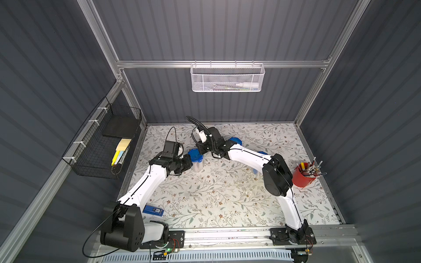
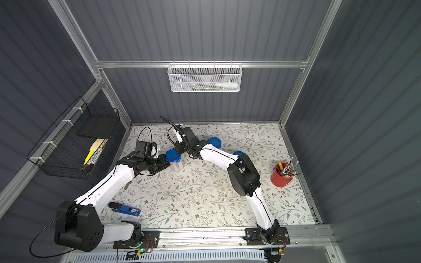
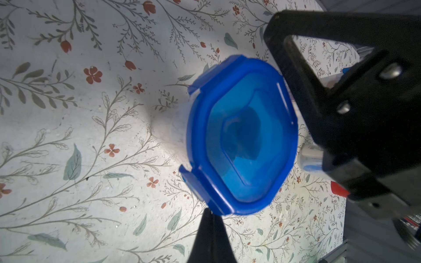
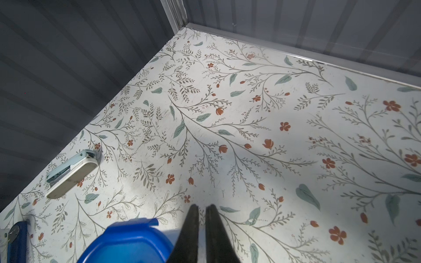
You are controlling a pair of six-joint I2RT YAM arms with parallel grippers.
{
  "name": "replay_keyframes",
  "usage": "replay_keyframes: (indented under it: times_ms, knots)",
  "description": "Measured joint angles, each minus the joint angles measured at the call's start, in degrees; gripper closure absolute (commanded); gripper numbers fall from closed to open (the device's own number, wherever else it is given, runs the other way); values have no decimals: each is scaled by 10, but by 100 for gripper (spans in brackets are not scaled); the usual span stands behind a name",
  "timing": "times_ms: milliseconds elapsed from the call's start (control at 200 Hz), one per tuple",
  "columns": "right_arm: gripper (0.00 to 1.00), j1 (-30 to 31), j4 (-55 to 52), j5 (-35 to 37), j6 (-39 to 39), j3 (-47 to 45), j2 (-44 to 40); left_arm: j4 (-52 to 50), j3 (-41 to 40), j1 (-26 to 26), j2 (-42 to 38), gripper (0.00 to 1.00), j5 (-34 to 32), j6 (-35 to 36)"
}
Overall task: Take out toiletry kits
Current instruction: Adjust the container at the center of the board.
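The table [image 1: 216,200] is covered in a white print of grey-green sprigs, teal leaves and rust-red flowers. The walls [image 1: 227,29] are ribbed in dark slate grey and framed by silver rails [image 1: 216,64]. A jar lid [image 3: 241,136] is tinted translucent bright blue. A red cup [image 1: 301,178] is filled with yellow, red and silver pens [image 1: 313,169]. The mesh basket [image 1: 227,78] is painted white and the wire basket [image 1: 102,148] black, with yellow notes [image 1: 124,144] kept inside. A blue stapler [image 1: 153,210] and a pale off-white stapler [image 4: 71,174] are seen. The left arm [image 1: 145,184] and right arm [image 1: 245,154] are clad in white with black joints. The left gripper [image 3: 209,213] and right gripper [image 4: 202,207] are finished in black.
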Motion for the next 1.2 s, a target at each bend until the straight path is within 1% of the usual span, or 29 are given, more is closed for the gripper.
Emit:
replay_keyframes:
  times_ms: [275, 740, 905, 1061, 1091, 1201]
  knots:
    - [87, -3, 6, 1, 11, -46, -21, -7, 11, -2, 18, 100, -22, 12]
    - [86, -3, 14, 13, 37, -121, -88, -42, 42, -3, 18, 100, -101, 34]
    - [84, -3, 14, 12, 54, -157, -120, -59, 57, -3, 18, 100, -129, 38]
    - [78, -3, 14, 16, 69, -202, -161, -90, 84, -3, 15, 100, -158, 40]
    - [76, -3, 14, 19, 71, -212, -171, -97, 92, -3, 12, 100, -163, 41]
    - [63, -5, 13, 20, 82, -243, -204, -119, 127, -3, 1, 100, -174, 45]
